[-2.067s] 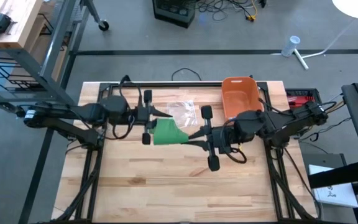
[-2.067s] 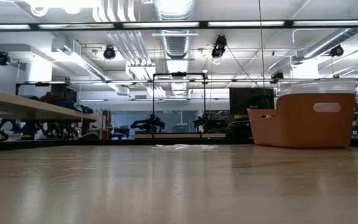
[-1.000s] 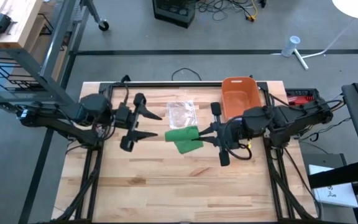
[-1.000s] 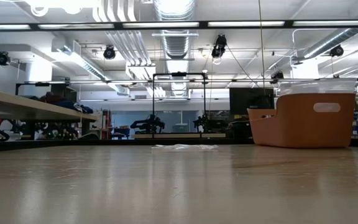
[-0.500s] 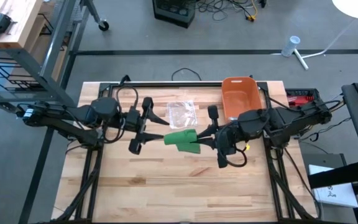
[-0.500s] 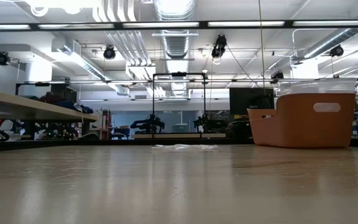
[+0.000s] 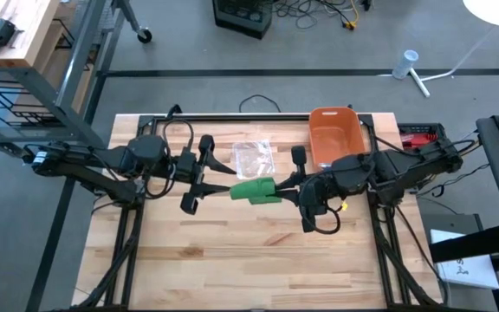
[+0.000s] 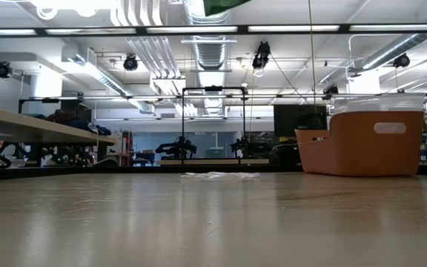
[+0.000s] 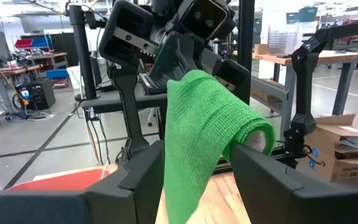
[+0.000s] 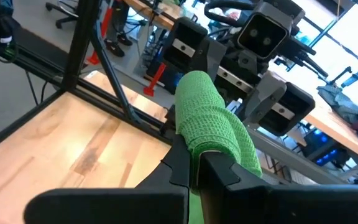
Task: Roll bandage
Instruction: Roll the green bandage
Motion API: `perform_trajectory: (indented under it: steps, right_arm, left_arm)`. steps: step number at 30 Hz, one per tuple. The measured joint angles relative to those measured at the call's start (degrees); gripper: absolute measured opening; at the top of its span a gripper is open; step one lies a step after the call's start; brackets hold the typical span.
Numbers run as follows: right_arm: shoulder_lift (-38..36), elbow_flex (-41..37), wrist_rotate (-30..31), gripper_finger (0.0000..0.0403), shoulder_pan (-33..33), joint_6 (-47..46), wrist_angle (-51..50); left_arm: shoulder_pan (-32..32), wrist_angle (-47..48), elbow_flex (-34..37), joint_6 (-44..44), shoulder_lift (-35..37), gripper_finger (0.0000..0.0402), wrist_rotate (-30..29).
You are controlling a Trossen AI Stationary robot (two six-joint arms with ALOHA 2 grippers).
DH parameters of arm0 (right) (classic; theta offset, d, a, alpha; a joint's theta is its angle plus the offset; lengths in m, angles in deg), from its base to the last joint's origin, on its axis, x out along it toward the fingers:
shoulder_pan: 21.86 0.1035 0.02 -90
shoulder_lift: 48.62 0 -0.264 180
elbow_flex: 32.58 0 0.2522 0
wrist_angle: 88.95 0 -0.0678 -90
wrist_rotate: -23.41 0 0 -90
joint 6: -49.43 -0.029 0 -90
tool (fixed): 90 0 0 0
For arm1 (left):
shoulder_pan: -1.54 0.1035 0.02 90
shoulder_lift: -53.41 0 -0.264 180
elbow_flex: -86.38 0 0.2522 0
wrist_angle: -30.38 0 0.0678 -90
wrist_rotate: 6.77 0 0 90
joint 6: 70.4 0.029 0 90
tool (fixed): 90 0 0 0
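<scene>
I see the partly rolled green elastic bandage (image 7: pixel 254 190) held up above the wooden slatted table (image 7: pixel 232 260), between my two arms near the middle of the table. The right gripper (image 10: pixel 194 163) is clenched on one end of the roll: in the right wrist view its two dark fingers (image 10: pixel 180 162) are pressed together with the green roll gripped at their tips and sticking out past them. The left gripper (image 9: pixel 194 177) faces it from the other side. In the left wrist view the loose green cloth hangs down between the left fingers (image 9: pixel 145 171), which stand apart on either side of it; I cannot tell whether they touch it. Just behind the bandage a clear plastic wrapper (image 7: pixel 253 156) lies flat, and an orange plastic bin (image 7: pixel 333 134) stands near the table's far edge.
</scene>
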Motion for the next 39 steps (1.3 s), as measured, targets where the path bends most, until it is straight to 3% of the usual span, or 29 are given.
perform_trajectory:
  steps: [9,20,25,39]
  right_arm:
    - [-0.04,0.0,0.63,0.0003,-0.06,-1.77,-2.06]
    - [-1.11,-0.02,1.33,0.0003,-0.03,-2.42,-3.14]
    - [-1.11,-0.02,0.84,0.0003,0.01,-2.87,-2.98]
    - [1.09,-0.04,0.83,0.0003,0.02,-4.78,-1.49]
  left_arm:
    - [0.0,1.99,0.02,0.5,0.11,0.0168,-0.07]
    - [-0.11,2.74,0.02,0.9,0.75,0.0191,-0.1]
    - [-0.07,2.26,0.02,1.86,0.8,0.0193,-6.41]
    - [-0.07,-1.28,0.22,5.63,-3.28,0.014,-4.68]
